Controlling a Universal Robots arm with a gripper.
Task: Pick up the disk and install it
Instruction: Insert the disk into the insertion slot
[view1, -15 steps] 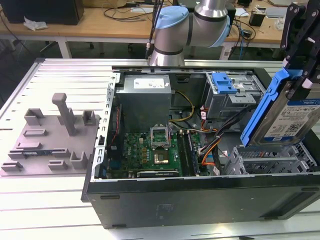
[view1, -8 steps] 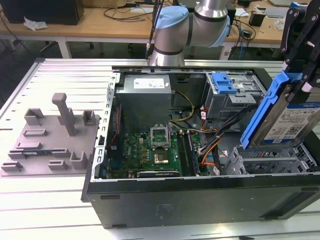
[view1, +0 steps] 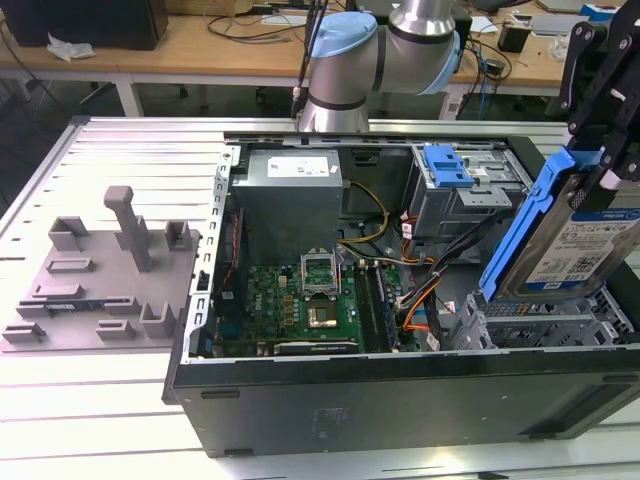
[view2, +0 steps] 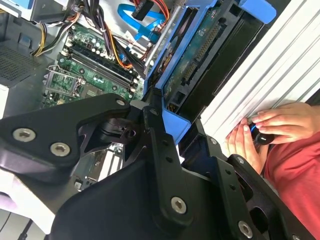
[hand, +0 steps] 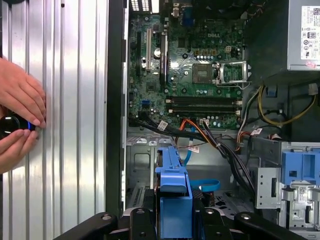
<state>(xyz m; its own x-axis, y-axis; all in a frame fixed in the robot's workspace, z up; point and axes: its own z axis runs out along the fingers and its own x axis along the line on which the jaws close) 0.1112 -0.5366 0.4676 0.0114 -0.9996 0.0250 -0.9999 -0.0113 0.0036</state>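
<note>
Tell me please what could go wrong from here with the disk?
1. The disk, clamped tilted in the gripper, hangs over the drive cage; at this angle it may catch on the cage's edge.
2. Loose cables run beside that cage and might get pinched.
3. A person's hands rest on the table near the case, possibly within the arm's path.

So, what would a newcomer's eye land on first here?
The black claw holds the blue-framed disk, steeply tilted, over the open computer case at the exterior view's right. The green motherboard lies exposed inside. In the first wrist view, a person's hands rest on the ribbed table beside the case.
</note>
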